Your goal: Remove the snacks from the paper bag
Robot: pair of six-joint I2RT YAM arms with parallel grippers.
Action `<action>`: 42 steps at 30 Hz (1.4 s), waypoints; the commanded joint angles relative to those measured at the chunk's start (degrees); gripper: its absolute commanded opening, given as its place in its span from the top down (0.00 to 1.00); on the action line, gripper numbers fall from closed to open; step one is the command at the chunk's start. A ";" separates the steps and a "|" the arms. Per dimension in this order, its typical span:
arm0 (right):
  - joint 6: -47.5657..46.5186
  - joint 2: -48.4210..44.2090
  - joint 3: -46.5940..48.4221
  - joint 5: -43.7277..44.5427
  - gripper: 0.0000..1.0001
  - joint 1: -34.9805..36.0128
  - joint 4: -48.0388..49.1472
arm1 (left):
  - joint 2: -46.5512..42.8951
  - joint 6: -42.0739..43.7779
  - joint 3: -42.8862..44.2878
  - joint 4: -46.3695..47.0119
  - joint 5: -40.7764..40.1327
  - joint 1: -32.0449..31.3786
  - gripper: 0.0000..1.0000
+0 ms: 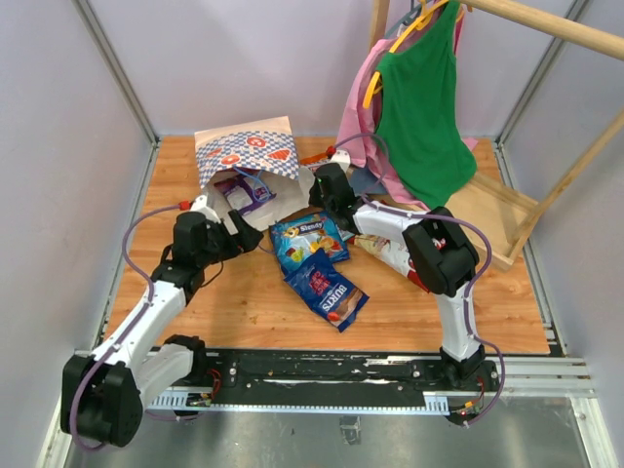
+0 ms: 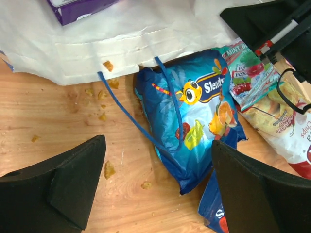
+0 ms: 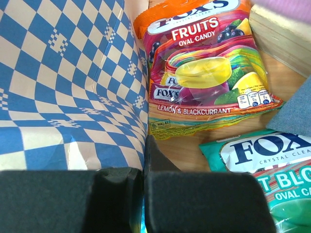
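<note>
The paper bag (image 3: 63, 82) wears a blue-and-white check on tan, with orange round marks and thin blue cord handles (image 2: 121, 112). The bird packet (image 2: 194, 126) is bright blue with a yellow bird. The fruit candy packet (image 3: 204, 68) is orange and pink with rainbow bands; the mint packet (image 3: 262, 165) is teal and white. My left gripper (image 2: 159, 141) is black, and the table (image 1: 244, 312) is orange-brown wood grain.

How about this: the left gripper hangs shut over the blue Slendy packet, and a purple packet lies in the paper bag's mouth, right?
Not shut: the left wrist view shows the left gripper open, fingers apart, over the blue Slendy packet. The purple packet lies in the mouth of the paper bag.
</note>
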 commanded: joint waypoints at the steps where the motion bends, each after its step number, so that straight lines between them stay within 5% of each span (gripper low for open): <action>1: -0.20 -1.23 0.81 -0.86 0.99 -0.28 -1.00 | 2.51 -3.13 -3.18 8.72 6.39 3.34 0.08; 13: -0.28 -1.94 0.25 -0.89 0.99 -0.36 -1.05 | 17.17 -7.72 0.58 24.25 9.02 4.74 0.24; 25: 0.10 -1.49 0.64 -2.27 0.99 -0.49 -0.67 | 22.15 -9.21 1.45 27.41 -6.19 4.74 0.30; 42: 1.14 -4.15 -0.63 -2.82 0.99 0.07 -0.66 | 30.95 -10.18 5.26 30.57 -16.74 4.74 0.31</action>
